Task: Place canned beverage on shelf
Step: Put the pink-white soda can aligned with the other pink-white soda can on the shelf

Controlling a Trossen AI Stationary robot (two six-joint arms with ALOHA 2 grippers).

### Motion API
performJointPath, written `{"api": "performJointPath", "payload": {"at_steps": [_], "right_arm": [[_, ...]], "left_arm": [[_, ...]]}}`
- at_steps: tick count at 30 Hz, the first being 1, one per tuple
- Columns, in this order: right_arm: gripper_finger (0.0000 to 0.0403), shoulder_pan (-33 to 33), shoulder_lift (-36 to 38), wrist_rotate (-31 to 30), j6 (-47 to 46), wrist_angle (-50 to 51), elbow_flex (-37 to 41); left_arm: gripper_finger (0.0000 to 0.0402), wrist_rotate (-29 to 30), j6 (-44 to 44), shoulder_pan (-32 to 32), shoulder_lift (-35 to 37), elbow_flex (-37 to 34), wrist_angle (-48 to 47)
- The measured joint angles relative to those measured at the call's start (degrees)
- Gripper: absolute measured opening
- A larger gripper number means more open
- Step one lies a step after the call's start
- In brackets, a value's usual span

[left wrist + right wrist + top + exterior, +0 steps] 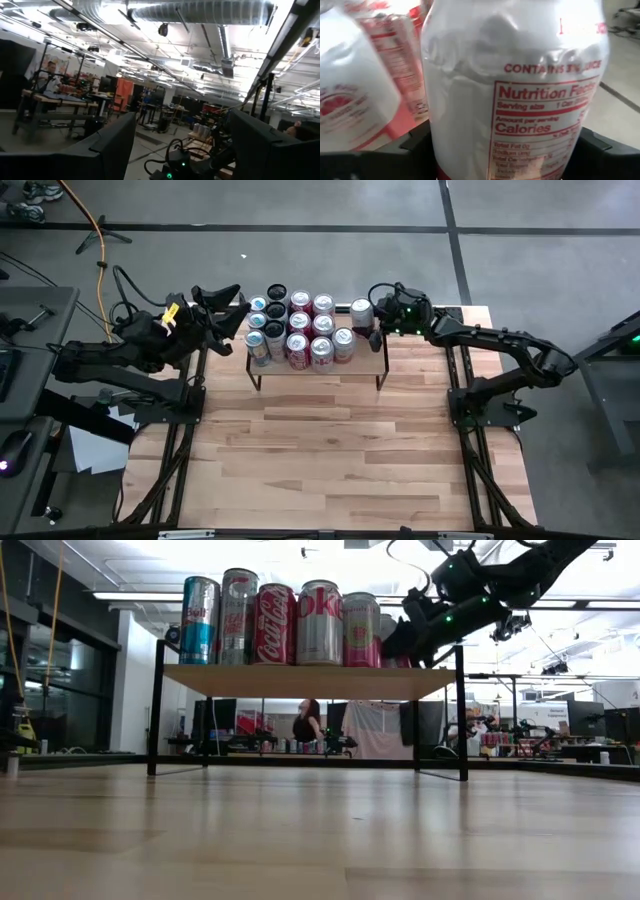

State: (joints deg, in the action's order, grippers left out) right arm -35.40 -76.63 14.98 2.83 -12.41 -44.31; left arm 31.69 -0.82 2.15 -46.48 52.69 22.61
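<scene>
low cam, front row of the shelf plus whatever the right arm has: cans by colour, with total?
Front row on the shelf:
Blue can: 1
Silver cans, a slim can and a Diet Coke can: 2
Red Coca-Cola can: 1
Pink-and-white can: 1
White can at the right gripper: 1
Total: 6

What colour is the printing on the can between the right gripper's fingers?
Red print on the white can, clearest in the right wrist view.

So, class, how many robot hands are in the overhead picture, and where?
2. The left hand, open, sits at the shelf's left end; the right hand grips a can at its right end.
</scene>
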Motion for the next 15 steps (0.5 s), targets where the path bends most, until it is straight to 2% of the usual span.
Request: {"api": "performJointPath", "payload": {"at_steps": [3,10,15], "right_arm": [[0.0287,0.18,-1.08,1.90,0.75,-0.19,0.02],[0.0287,0.30,-2.29,2.09,1.17,-0.97,-0.13],[0.0287,0.11,-2.40,1.54,-3.77,-1.98,-0.11]], "left_arm": [[0.0257,0.69,0.00,0.00,-0.02,0.00,-0.02],[0.0257,1.22,0.00,0.00,-0.02,0.00,-0.07],[0.0257,1.22,0.00,0.00,-0.02,0.00,-0.10]]}}
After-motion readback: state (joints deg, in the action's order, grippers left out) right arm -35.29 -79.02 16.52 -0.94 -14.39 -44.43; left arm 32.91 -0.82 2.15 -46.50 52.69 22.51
